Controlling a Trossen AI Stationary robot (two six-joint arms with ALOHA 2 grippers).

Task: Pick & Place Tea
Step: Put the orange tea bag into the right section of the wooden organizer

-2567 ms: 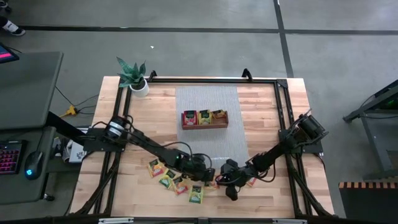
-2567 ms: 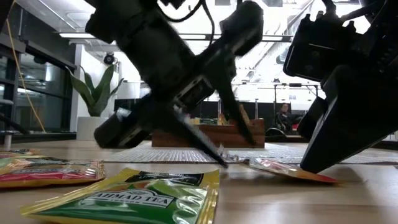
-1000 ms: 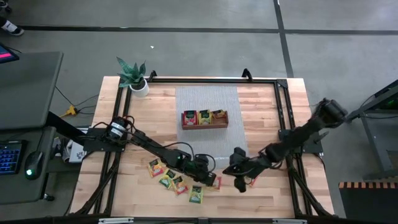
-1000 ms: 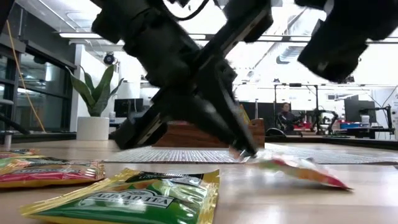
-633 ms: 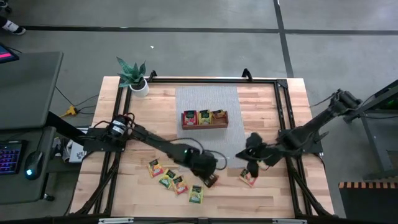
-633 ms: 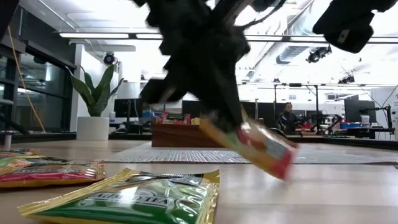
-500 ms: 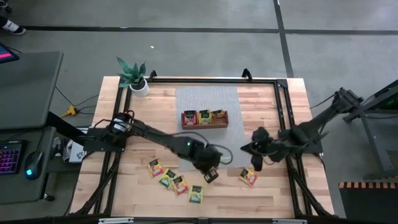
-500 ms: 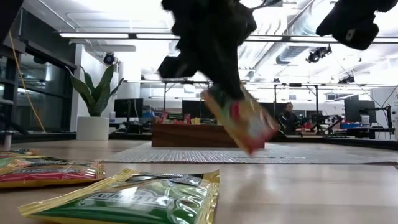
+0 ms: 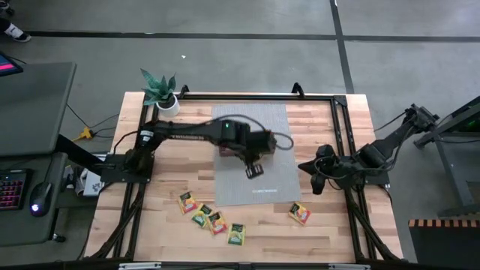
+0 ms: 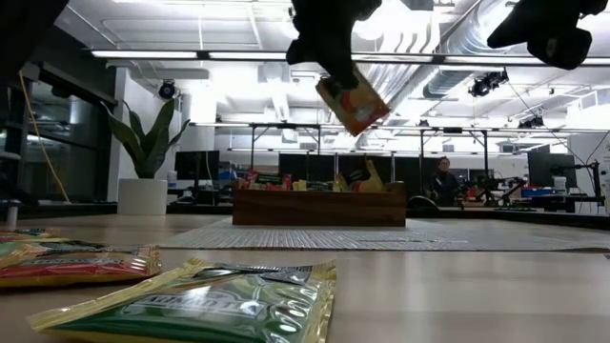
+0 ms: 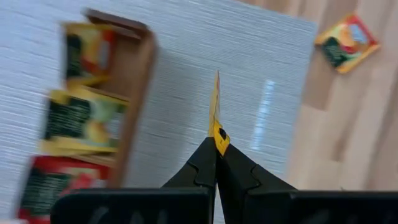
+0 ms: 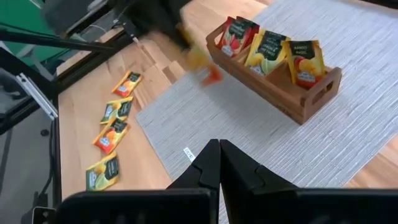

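Your left gripper (image 9: 255, 169) has lifted its red-and-yellow tea packet (image 10: 352, 103) off the table and carried it up over the grey mat, just in front of the wooden tray (image 9: 247, 150); its fingers are clamped on the packet's edge. Your right gripper (image 9: 316, 182) has pulled back to the right of the tray, fingers pressed together, holding nothing. You can count four packets (image 9: 211, 216) in a cluster front-left of the tray, one packet (image 9: 300, 214) alone front-right, and three tray compartments holding packets.

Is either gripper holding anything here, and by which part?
The left gripper pinches a small red-and-yellow tea packet by one edge; the right gripper is shut on nothing.
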